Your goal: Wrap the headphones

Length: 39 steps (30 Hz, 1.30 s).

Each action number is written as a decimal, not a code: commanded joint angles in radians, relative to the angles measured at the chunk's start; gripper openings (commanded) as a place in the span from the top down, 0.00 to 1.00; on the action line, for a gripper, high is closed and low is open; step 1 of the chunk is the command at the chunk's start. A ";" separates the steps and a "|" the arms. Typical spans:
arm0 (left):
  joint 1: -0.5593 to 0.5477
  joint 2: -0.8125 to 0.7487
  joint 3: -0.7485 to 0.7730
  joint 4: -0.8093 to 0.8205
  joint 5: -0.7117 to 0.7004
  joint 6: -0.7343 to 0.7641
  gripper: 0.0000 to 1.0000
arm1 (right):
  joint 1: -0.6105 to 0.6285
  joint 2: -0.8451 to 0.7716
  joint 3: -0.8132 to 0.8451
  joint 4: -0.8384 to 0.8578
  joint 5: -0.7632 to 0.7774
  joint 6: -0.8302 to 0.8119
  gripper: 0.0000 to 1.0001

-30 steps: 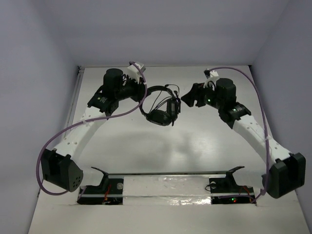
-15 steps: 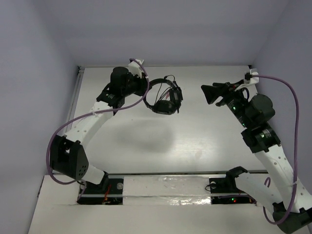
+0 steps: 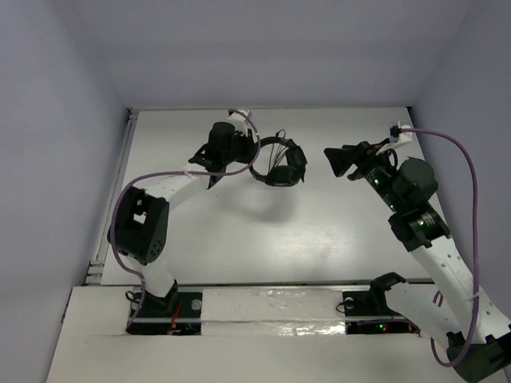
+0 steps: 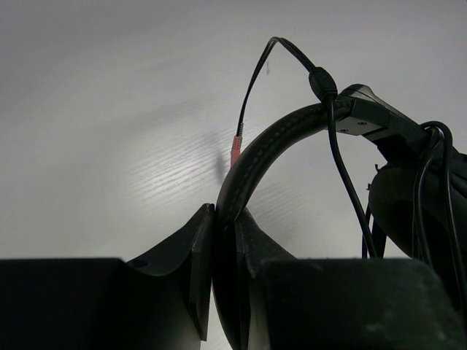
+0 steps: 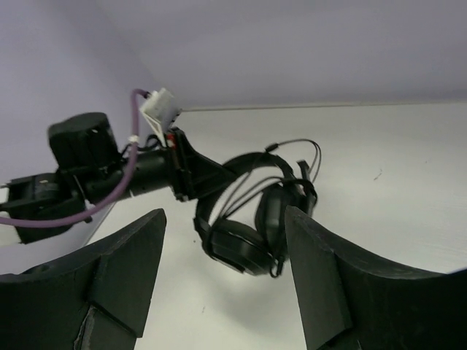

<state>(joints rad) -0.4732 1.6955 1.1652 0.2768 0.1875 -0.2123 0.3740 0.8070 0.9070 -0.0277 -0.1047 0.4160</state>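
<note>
Left wrist view: left claw (image 4: 225, 251) clenched on the headband of the headphones (image 4: 292, 131), held up off the tabletop (image 4: 109, 109), cord (image 4: 339, 168) strands draped across the earcups. Right claw (image 3: 339, 159) spread wide, empty, well apart on their right.

Left gripper (image 4: 225, 226) reaches far forward, jaws clamped on the headphones (image 3: 281, 164); right gripper (image 3: 336, 161) faces it, jaws wide apart.

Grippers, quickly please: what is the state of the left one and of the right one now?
Left gripper: closed on the curved headband of the small black over-ear headphones.
Right gripper: open, holding nothing.
</note>
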 commanded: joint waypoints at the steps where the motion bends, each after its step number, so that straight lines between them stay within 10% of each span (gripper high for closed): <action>1: -0.028 0.041 0.066 0.148 -0.005 -0.050 1.00 | -0.001 0.000 0.006 0.075 -0.009 0.004 0.28; 25: -0.028 0.446 0.295 0.203 -0.140 -0.087 1.00 | -0.001 0.000 -0.040 0.126 -0.021 0.021 0.27; 39: -0.028 0.415 0.237 0.182 -0.178 -0.118 0.54 | -0.001 -0.035 -0.005 0.077 -0.009 0.046 0.24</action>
<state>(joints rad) -0.5064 2.1773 1.4380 0.4133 0.0280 -0.3061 0.3740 0.7929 0.8680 0.0296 -0.1154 0.4492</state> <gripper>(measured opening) 0.444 0.756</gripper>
